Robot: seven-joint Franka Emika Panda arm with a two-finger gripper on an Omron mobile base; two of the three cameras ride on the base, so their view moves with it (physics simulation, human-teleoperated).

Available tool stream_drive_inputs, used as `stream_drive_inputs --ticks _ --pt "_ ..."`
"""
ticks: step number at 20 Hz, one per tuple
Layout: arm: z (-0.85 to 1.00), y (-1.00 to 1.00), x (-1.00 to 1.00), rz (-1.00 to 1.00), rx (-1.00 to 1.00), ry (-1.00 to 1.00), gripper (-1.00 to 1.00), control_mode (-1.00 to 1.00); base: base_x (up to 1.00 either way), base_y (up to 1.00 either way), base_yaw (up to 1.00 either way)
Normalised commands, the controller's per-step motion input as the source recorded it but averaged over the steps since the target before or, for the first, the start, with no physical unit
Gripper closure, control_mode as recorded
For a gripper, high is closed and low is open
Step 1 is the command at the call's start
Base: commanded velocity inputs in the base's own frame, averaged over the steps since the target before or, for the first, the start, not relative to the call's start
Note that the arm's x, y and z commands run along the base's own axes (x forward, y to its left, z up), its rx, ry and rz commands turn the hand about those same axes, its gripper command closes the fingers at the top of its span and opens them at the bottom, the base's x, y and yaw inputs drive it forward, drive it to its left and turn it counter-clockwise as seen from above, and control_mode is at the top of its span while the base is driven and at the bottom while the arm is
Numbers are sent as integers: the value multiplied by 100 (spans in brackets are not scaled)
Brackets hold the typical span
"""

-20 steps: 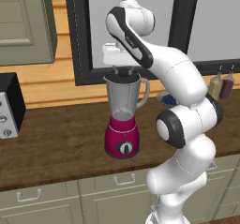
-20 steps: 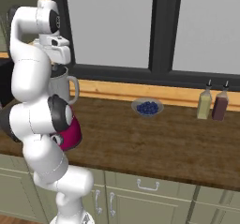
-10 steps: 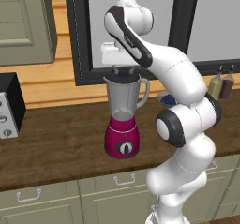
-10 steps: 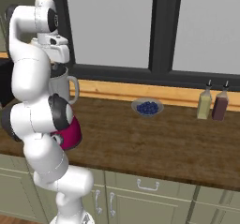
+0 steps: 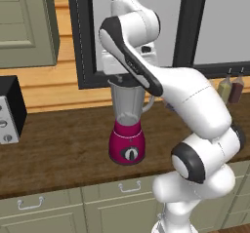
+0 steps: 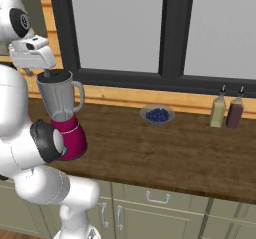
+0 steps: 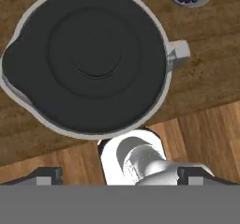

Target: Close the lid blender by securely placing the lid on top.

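Left base view, going left to right with the blender [image 5: 128, 129] as reference: black-and-white boxy appliance [image 5: 10, 110] sits well apart to its left on the wooden counter [image 5: 58, 149]; two bottles [image 5: 231, 88] stand far to its right by the window frame. Right base view: bowl of blue berries [image 6: 157, 115] lies on the counter right of the blender [image 6: 62, 114], clear of it; the light bottle [image 6: 218, 109] and dark bottle [image 6: 235, 110] stand farther right, side by side, near the back wall.

Lid [image 7: 86, 56] is seated on the jar rim and covers the opening; grey rim shows all around it, handle sticks out on the berry-bowl side. Nothing stands between hand and lid.

Arm arcs up from the base and folds over, hand pointing down at a slight tilt, above and off to the front side of the jar top. Gripper [image 7: 120, 175] is released: fingertips [image 7: 47, 175] spread wide, off the lid, holding nothing.

Counter around the blender base is bare wood on all sides; window frame close behind the jar, counter's front edge near the base.
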Motion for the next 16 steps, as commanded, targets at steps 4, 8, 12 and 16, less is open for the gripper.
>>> stream_drive_inputs --ticks 4,8,12,16 --pt "-11 47 -100 6 -5 -17 -100 -100 0 0 0" --pt "-47 58 -100 5 -11 -7 -100 -100 0 0 0" --pt "-88 33 -99 5 -14 0 -100 -100 0 0 0" --pt "-100 10 -63 4 -17 0 -100 -100 0 0 0"
